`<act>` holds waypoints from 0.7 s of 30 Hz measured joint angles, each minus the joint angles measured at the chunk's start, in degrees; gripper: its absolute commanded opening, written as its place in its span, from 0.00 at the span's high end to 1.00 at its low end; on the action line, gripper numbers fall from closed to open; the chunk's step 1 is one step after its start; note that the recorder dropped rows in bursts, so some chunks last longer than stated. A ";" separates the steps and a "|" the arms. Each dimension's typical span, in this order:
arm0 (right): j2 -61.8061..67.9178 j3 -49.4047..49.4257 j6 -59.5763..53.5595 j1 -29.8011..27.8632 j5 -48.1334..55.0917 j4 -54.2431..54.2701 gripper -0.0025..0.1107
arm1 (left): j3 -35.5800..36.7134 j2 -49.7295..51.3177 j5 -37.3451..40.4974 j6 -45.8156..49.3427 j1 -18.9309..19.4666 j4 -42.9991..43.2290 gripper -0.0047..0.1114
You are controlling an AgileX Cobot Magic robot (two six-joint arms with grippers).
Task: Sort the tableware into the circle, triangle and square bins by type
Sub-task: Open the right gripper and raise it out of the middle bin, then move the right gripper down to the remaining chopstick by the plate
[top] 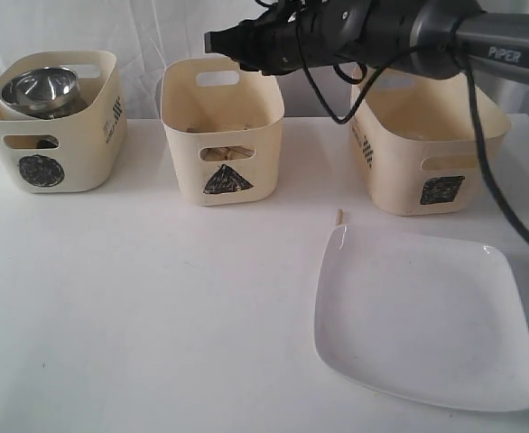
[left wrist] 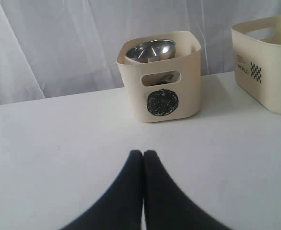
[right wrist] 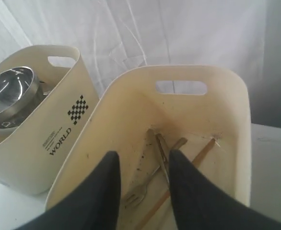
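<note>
My right gripper (right wrist: 141,154) hangs open over the triangle bin (right wrist: 227,143), reaching in from the right (top: 212,41). Nothing is between its fingers. A fork (right wrist: 134,194), a knife (right wrist: 161,150) and a wooden chopstick (right wrist: 202,153) lie on that bin's floor. The circle bin (top: 75,153) holds a steel bowl (top: 39,88) on top; what sits under it is mostly hidden. The large white squarish plate (top: 427,316) lies on the table at the front right. Another chopstick's tip (top: 340,216) pokes out at the plate's far edge. My left gripper (left wrist: 143,152) is shut and empty, well above the table.
The square bin (top: 400,171) stands at the back right, partly behind my right arm and its cable. The three bins form a row along the back before a white cloth. In the left wrist view the circle bin (left wrist: 188,72) is ahead, with the triangle bin (left wrist: 270,57) beside it.
</note>
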 measured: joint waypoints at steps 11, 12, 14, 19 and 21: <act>-12.85 13.63 -1.12 -1.97 10.29 -3.75 0.68 | 0.00 0.00 0.00 0.00 0.00 0.00 0.96; -13.87 14.87 -1.12 -2.25 12.01 -4.25 0.66 | 0.00 0.00 0.00 0.00 0.00 0.00 0.96; -15.50 16.91 0.07 -2.28 15.10 -4.79 0.59 | 0.00 0.00 0.00 0.00 0.00 0.00 0.96; -17.48 20.72 7.14 -2.36 22.87 -7.86 0.42 | 0.00 0.00 0.00 0.00 0.00 0.00 0.96; -17.58 21.76 10.52 -2.36 25.07 -9.27 0.42 | 0.00 0.00 0.00 0.00 0.00 0.00 0.96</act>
